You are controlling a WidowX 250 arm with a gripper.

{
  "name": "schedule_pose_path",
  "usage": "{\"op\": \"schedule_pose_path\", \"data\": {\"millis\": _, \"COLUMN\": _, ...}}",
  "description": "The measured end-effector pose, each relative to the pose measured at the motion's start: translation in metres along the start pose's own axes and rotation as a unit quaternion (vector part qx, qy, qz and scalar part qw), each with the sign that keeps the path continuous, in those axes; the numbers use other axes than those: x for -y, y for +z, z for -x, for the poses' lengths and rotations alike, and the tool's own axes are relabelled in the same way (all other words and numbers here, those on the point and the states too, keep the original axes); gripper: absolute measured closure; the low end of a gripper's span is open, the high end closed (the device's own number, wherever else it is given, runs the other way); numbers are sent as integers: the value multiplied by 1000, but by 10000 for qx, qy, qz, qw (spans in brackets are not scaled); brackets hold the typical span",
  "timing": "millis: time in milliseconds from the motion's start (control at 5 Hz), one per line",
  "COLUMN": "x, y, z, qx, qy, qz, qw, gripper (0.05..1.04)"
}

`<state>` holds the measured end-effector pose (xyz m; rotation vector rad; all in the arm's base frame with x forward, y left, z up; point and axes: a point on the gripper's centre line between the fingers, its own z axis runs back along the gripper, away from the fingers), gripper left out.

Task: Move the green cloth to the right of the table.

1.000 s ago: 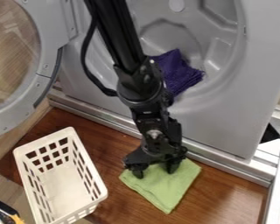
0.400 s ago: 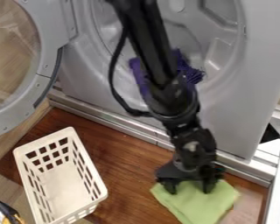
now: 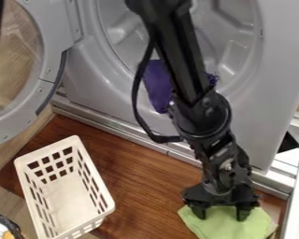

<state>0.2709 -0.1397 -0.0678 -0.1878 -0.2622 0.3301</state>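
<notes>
At five o'clock, the green cloth (image 3: 225,228) is spread unevenly on the right part of the wooden tabletop (image 3: 142,189), its near side cut off by the edge of the view. The end effector (image 3: 221,214) is lowered onto it; its two fingers are held apart, released rather than clenched, with green fabric seen under and between them. Between seven and eight o'clock, a white slotted basket (image 3: 47,150) is placed well apart from the cloth. Beyond the tabletop, a metal rail (image 3: 139,136) is set along the base of a grey machine (image 3: 286,51). Toward twelve o'clock, a purple cloth (image 3: 156,86) is partly hidden by the black arm (image 3: 172,51), at the machine's round opening. At ten o'clock, the machine's round door (image 3: 52,51) is swung open.
</notes>
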Motion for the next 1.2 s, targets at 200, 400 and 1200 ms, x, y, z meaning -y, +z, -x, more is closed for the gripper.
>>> {"op": "schedule_pose_path", "data": {"millis": 200, "x": 0, "y": 0, "z": 1, "qx": -11, "qy": -75, "qz": -19, "qw": 10000, "gripper": 83}}
{"op": "schedule_pose_path", "data": {"millis": 400, "x": -5, "y": 5, "z": 2, "qx": 25, "qy": -184, "qz": -149, "qw": 9997, "gripper": 83}}
{"op": "schedule_pose_path", "data": {"millis": 1200, "x": 4, "y": 87, "z": -23, "qx": 824, "qy": -422, "qz": 109, "qw": 9956, "gripper": 83}}
